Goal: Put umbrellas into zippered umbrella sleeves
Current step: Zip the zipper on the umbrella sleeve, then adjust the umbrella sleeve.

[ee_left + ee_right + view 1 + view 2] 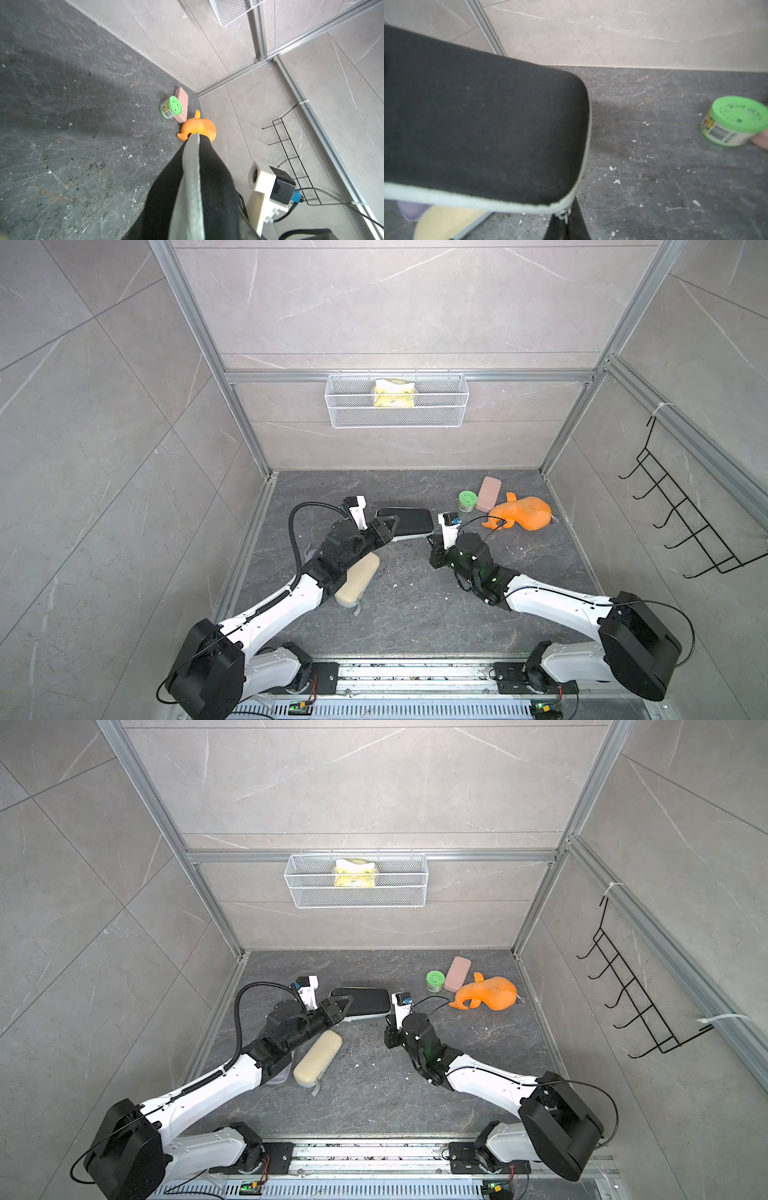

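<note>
The right gripper (432,541) has its jaws pressed together on the small metal zipper pull (564,216) at one rounded corner of the black umbrella sleeve (409,519). The grip fits drawing the zipper along. At the sleeve's opposite end, the left gripper (388,529) clamps the shell between part-spread jaws. This looks meant to steady the sleeve against the pull. The left wrist view looks along the sleeve edge-on, with the pale grey zipper tape (191,187) running between the two black halves.

The black sleeve sits toward the middle of the bench's back edge. It seems raised and tilted rather than lying flat, since its pale seam faces the front. Whether an umbrella is inside cannot be told, and no loose umbrella shows anywhere.

The cream umbrella sleeve (358,577) lies closed left of the middle of the bench (415,614), half under the left arm, with its grey strap trailing toward the front. A lilac thing (411,209) shows just beside it, mostly hidden by the arm.

In the back right corner, well apart from the work, stand a green-lidded jar (467,502), a flat pink case (488,493) and an orange plush toy (521,514). They sit close together and untouched.
</note>
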Tool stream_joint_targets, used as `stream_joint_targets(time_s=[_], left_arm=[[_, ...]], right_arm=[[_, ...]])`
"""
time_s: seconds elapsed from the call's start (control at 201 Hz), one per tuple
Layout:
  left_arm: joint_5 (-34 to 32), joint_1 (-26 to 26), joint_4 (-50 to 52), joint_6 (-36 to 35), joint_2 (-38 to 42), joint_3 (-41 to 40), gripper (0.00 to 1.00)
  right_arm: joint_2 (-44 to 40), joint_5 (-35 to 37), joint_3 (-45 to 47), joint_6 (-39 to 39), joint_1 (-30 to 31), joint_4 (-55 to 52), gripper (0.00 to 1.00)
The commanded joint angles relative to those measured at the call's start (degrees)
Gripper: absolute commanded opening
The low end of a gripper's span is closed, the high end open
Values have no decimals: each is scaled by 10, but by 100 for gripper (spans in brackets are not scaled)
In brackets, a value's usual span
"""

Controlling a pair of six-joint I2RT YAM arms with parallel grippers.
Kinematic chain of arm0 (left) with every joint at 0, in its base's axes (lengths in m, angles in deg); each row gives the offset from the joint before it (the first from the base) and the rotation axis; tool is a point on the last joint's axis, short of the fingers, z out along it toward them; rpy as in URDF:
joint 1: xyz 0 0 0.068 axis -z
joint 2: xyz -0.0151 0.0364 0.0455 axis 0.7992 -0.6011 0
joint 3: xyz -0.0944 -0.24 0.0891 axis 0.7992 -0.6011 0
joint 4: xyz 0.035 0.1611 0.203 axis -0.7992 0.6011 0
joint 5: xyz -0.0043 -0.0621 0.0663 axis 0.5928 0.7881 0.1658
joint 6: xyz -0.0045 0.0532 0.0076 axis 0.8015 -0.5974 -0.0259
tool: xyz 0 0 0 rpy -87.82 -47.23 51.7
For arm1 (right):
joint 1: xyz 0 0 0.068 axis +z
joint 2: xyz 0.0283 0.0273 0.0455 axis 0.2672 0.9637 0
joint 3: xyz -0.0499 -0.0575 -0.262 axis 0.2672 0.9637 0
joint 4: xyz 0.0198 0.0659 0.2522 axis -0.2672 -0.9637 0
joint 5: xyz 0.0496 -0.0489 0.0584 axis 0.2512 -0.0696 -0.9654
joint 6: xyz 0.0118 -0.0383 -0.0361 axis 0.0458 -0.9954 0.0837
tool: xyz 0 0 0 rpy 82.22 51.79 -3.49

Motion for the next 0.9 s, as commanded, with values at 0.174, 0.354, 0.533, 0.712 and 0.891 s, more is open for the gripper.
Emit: stream_joint_targets(time_s=[0.174,0.354,0.533,0.712,0.891], left_arm=[[263,-69,103,-49,-32,83,6],[318,-76,139,-88,-57,109,5],[321,-119,121,-114,-42,101,5],[339,-145,111,-138,-39,97,5],[355,-150,109,-157,-45,103,6]], right_arm=[[9,17,-45,-135,-45,-20,0],[27,-19,-75,-127,-48,-48,4],[32,-93,-122,-43,-79,-202,43],[-22,-270,-100,90,-153,-234,60],[-4,-507,-112,220,-185,-168,72]])
